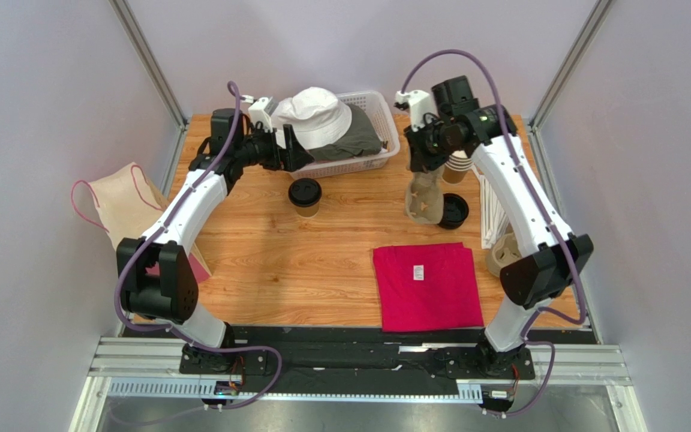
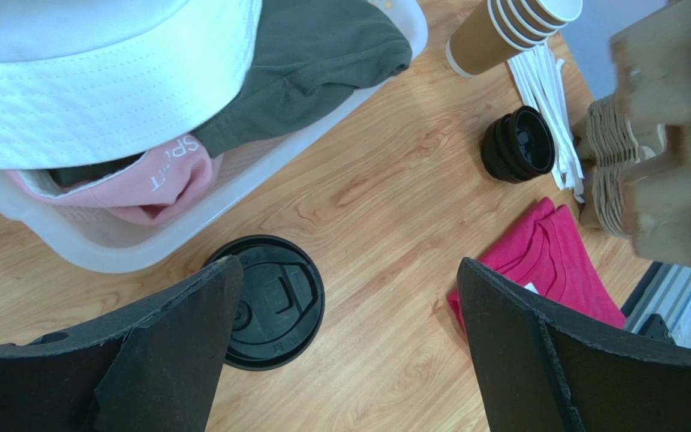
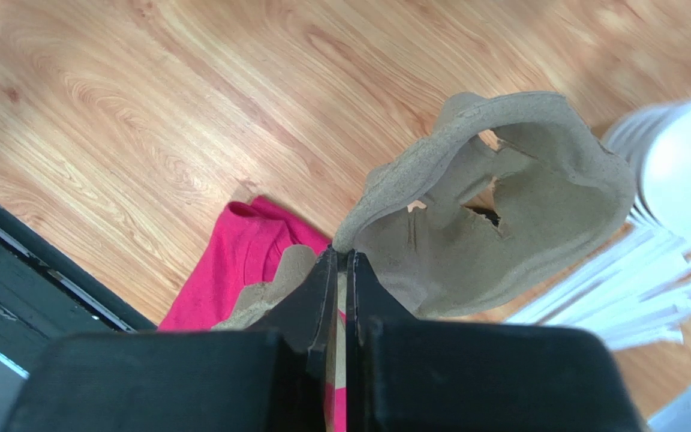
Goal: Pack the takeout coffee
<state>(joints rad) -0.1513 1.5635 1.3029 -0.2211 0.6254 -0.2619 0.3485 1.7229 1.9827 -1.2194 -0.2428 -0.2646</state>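
Nearest the arm bases, a pink shirt [image 1: 427, 286] lies folded flat on the wooden table [image 1: 322, 270], right of centre. A cream tote bag [image 1: 119, 202] stands on the table at its left edge.

Moving up, there's the coffee cup [image 1: 305, 195], upright on the table with its black lid on, left of centre and just in front of the basket [image 1: 378, 151]. Nothing is touching it. The left gripper [image 1: 290, 148] hovers just beyond it, by the basket's front wall, jaws spread wide. In the left wrist view the lidded coffee cup [image 2: 268, 301] shows below, partly behind one finger [image 2: 178, 342], and the gap between the fingers is bare wood.

Over on the right, the right gripper [image 1: 423, 173] has its fingers pressed together, pinching the edge of a cardboard cup carrier [image 1: 424, 202] that hangs below it, lifted off the table. The right wrist view confirms it: the carrier's [image 3: 502, 207] rim is clamped between the fingers [image 3: 318, 288].

Just right of the carrier sits a stack of black lids [image 1: 454, 212], then a bundle of white straws [image 1: 488, 211], with more carriers [image 1: 502, 254] stacked near the right edge. A stack of lidless cups [image 1: 457, 166] stands behind the lids.

Farthest back, the basket holds a white hat [image 1: 315, 112] resting on a green garment [image 1: 358, 139].
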